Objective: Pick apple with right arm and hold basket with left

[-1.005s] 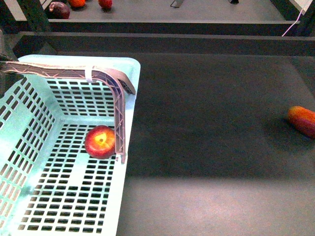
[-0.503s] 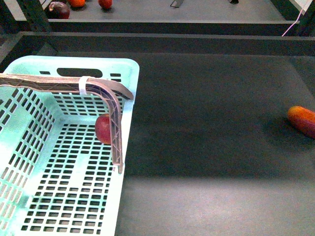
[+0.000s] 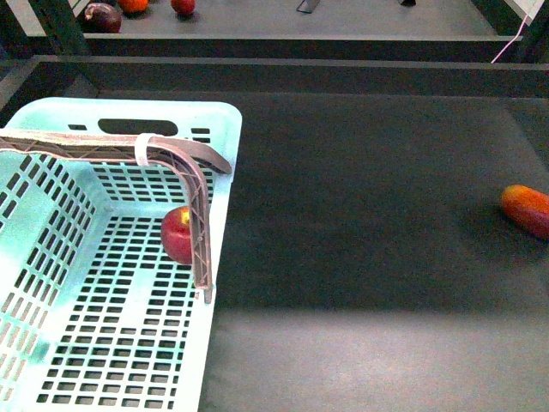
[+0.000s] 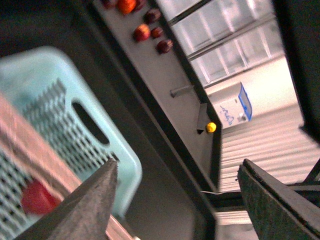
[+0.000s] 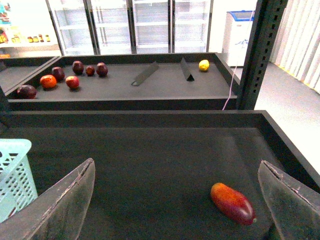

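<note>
On the table (image 3: pixel 369 215), the basket (image 3: pixel 225 172) occupies the near-left area, at about eight o'clock from the table's middle. The apple (image 3: pixel 177 234) lies inside it on the slotted floor, touching the basket's right wall and partly behind the handles (image 3: pixel 199 206), which cross the basket's far side and bend down along that wall. An oblong fruit (image 3: pixel 526 209) lies on the table well apart, at three o'clock, near the right edge. Beyond the table's far rim, at eleven o'clock, several fruits (image 3: pixel 103 15) sit on a second surface (image 5: pixel 120 85) behind.
</note>
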Controlling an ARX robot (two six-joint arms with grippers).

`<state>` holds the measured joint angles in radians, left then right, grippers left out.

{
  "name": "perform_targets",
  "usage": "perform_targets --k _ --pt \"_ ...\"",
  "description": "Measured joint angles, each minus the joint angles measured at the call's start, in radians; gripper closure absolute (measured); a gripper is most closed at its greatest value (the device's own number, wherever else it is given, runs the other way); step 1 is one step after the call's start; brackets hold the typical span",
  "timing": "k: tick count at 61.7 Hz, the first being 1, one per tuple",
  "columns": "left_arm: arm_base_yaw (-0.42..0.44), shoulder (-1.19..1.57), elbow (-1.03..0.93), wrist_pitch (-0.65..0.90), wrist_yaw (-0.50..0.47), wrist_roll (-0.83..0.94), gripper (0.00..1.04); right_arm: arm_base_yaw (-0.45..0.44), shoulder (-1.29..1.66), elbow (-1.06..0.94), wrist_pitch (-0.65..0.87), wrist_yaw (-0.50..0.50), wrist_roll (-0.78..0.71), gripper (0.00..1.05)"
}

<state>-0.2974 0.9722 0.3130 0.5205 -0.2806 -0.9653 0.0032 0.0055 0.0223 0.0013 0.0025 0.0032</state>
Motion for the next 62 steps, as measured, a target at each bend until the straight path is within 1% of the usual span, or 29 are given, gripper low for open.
perform_targets --k 1,2,4,5,7,9,11,12,16,19,21,32,34,36,39,41,47,51,62 --pt "0.009 -0.014 -0.023 0.050 0.007 0.085 0.38 0.000 0.000 0.000 0.000 0.000 0.000 0.09" --pt "0.014 -0.021 -0.033 0.072 0.012 0.164 0.40 0.000 0.000 0.000 0.000 0.000 0.000 0.09" --pt "0.032 -0.051 -0.060 0.122 0.027 0.361 0.47 0.000 0.000 0.000 0.000 0.000 0.000 0.09" --pt "0.036 -0.058 -0.064 0.127 0.031 0.406 0.48 0.000 0.000 0.000 0.000 0.000 0.000 0.09" --pt "0.054 -0.088 -0.082 0.134 0.047 0.565 0.56 0.000 0.000 0.000 0.000 0.000 0.000 0.09" --pt "0.070 -0.113 -0.101 0.134 0.062 0.675 0.63 0.000 0.000 0.000 0.000 0.000 0.000 0.09" --pt "0.090 -0.138 -0.127 0.127 0.080 0.789 0.72 0.000 0.000 0.000 0.000 0.000 0.000 0.09" --pt "0.100 -0.154 -0.140 0.121 0.092 0.829 0.77 0.000 0.000 0.000 0.000 0.000 0.000 0.09" --pt "0.119 -0.187 -0.165 0.107 0.110 0.879 0.88 0.000 0.000 0.000 0.000 0.000 0.000 0.09" --pt "0.137 -0.222 -0.183 0.092 0.129 0.913 0.99 0.000 0.000 0.000 0.000 0.000 0.000 0.09" --pt "0.145 -0.239 -0.190 0.083 0.137 0.919 1.02 0.000 0.000 0.000 0.000 0.000 0.000 0.09" --pt "0.191 -0.344 -0.233 0.021 0.178 0.946 1.01 0.000 0.000 0.000 0.000 0.000 0.000 0.09" --pt "0.206 -0.361 -0.239 0.010 0.200 0.947 1.01 0.000 0.000 0.000 0.000 0.000 0.000 0.09" --pt "0.244 -0.385 -0.246 -0.006 0.257 0.950 1.01 0.000 0.000 0.000 0.000 0.000 0.000 0.09" --pt "0.280 -0.413 -0.254 -0.027 0.270 0.951 1.01 0.000 0.000 0.000 0.000 0.000 0.000 0.09" --pt "0.289 -0.428 -0.256 -0.037 0.270 0.951 1.01 0.000 0.000 0.000 0.000 0.000 0.000 0.09" --pt "0.292 -0.481 -0.269 -0.076 0.280 0.951 1.01 0.000 0.000 0.000 0.000 0.000 0.000 0.09" --pt "0.293 -0.493 -0.297 -0.051 0.278 0.953 1.01 0.000 0.000 0.000 0.000 0.000 0.000 0.09" --pt "0.293 -0.581 -0.298 -0.130 0.280 0.954 1.01 0.000 0.000 0.000 0.000 0.000 0.000 0.09"
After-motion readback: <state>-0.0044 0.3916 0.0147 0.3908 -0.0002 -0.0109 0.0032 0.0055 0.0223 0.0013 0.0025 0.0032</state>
